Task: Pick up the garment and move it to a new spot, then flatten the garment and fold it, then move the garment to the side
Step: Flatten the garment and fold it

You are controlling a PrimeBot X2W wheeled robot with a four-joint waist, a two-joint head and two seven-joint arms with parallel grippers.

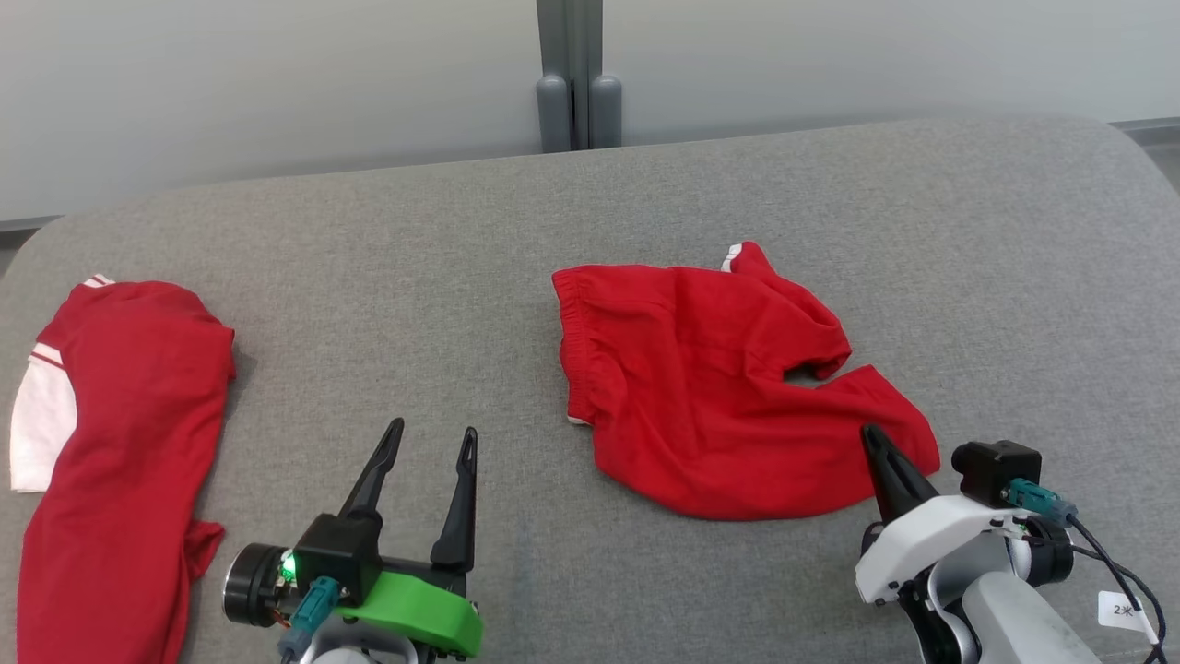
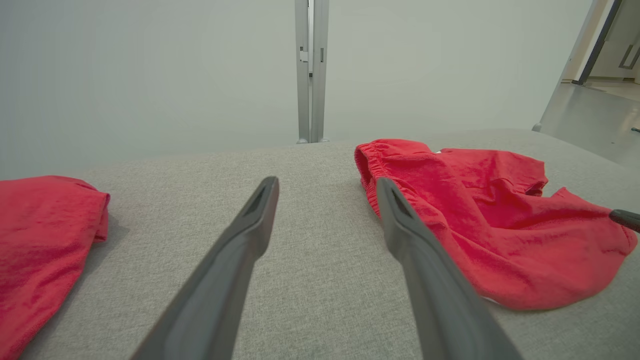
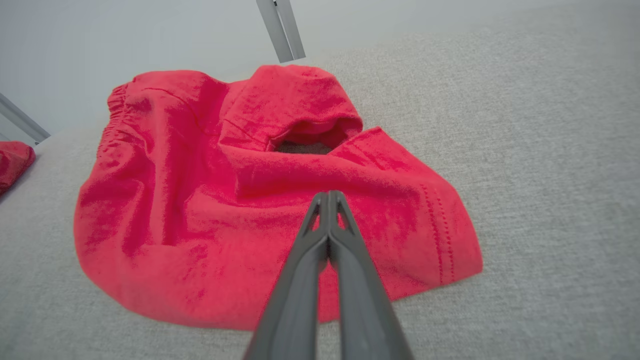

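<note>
Right hand (image 3: 328, 196): closed right up, its two dark fingers pressed flat together, the tips over the near right part of the shorts (image 1: 710, 387). I see no cloth drawn up between them, so I can't say it has hold of anything.

Why there: the tips point at the near leg, a little in from the stitched hem. I'd say that is a sensible place to take hold, since cloth lifted by a corner hangs out instead of balling up.

Left hand (image 1: 433, 433): spread wide with nothing in it, hanging over bare grey cloth to the near left of the shorts and apart from them. My guess is that it is waiting to take the waistband side.

Shorts: red, lying right of the middle, crumpled. The elastic waistband is to the left, and the far leg is curled over, so a patch of grey shows between the legs. They are neither flat nor folded.

Surface (image 1: 461, 277): grey and padded, with bare room to the left of the shorts to move them into.

Red top (image 1: 120, 415): at the left edge with a white sleeve, well apart from the shorts; it looks set aside.

Stage, as I judge it: the pick-up, with the lift not yet made.

Risk: closed fingers may slide over the cloth without catching it.
</note>
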